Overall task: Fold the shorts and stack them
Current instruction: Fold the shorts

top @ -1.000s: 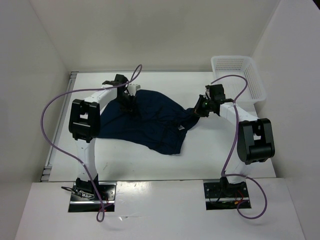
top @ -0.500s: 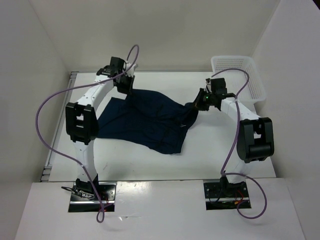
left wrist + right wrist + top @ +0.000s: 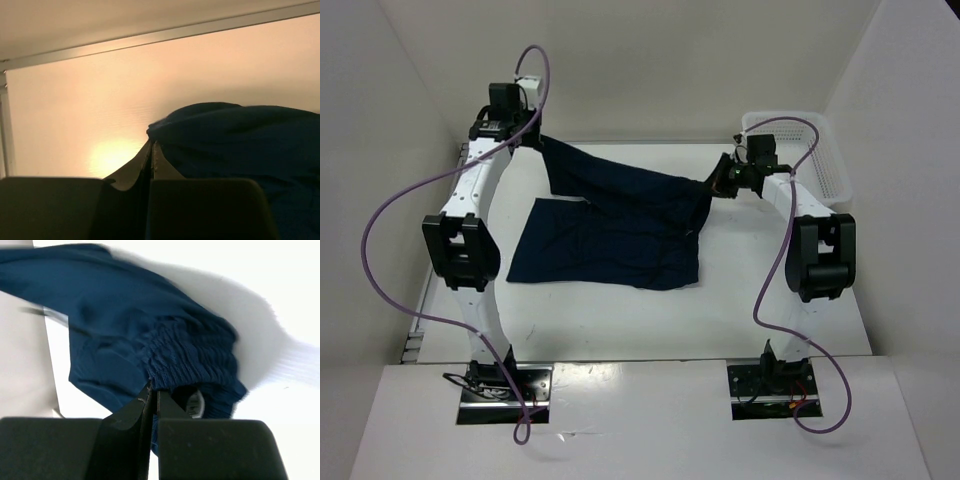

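The dark navy shorts [image 3: 620, 225] hang stretched between my two grippers, with the lower part draped on the white table. My left gripper [image 3: 535, 138] is raised at the far left and shut on one corner of the shorts [image 3: 225, 135]. My right gripper [image 3: 718, 184] is at the far right and shut on the gathered elastic waistband [image 3: 190, 355]. A small white inner tag [image 3: 196, 404] shows just beside the right fingers. The drawstring is not clearly visible.
A white plastic mesh basket [image 3: 817, 150] stands at the far right corner, just behind the right arm. White walls enclose the table on three sides. Purple cables loop from both arms.
Both grippers have lifted and moved apart toward the back. The left one rose far up and left, pulling the shorts taut and spreading them wider on the table.
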`<state>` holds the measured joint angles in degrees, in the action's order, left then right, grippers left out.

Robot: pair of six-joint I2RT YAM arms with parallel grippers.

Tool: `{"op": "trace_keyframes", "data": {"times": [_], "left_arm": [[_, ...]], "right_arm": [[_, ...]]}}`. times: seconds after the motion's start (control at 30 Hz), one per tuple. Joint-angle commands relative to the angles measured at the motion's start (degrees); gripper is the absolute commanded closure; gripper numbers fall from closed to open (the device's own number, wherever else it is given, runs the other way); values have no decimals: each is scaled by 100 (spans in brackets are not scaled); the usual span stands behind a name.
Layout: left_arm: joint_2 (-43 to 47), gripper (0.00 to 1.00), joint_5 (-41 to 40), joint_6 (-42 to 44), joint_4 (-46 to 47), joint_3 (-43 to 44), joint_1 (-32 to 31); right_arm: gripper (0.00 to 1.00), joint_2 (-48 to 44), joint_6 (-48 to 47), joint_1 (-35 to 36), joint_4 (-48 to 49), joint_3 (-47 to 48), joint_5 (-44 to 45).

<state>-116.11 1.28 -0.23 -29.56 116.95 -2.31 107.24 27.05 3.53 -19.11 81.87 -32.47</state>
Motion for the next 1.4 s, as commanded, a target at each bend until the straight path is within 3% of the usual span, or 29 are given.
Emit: {"op": "trace_keyframes", "data": {"times": [0.0, 0.17, 0.27, 0.47, 0.7, 0.8, 0.9, 1.2, 1.37], "left_arm": [[211, 100, -23, 23, 109, -58, 414], [413, 100, 434, 23, -286, 153, 872], [598, 100, 952, 23, -401, -276, 872], [652, 100, 408, 23, -401, -612, 872], [599, 100, 550, 23, -709, -16, 872], [704, 100, 522, 23, -1129, 398, 1003], [879, 100, 802, 23, -2128, 558, 1004], [1926, 100, 708, 23, -2915, -3620, 1004], [1987, 100, 444, 23, -2460, -4838, 1004]], "right_arm": [[95, -107, -130, -352, -40, 304, -119], [95, -46, -130, -538, 30, 514, -400], [95, 77, -77, -406, 92, 515, -532], [96, 140, -138, -467, -84, 770, -524], [96, 130, -182, -397, -276, 875, -805], [96, -106, -244, -467, -277, 744, -962], [96, -493, -244, -398, -277, 324, -1147], [96, -1916, 239, -54, -286, -2638, -981], [96, -2611, 678, -1, -223, -3791, -718]]}}
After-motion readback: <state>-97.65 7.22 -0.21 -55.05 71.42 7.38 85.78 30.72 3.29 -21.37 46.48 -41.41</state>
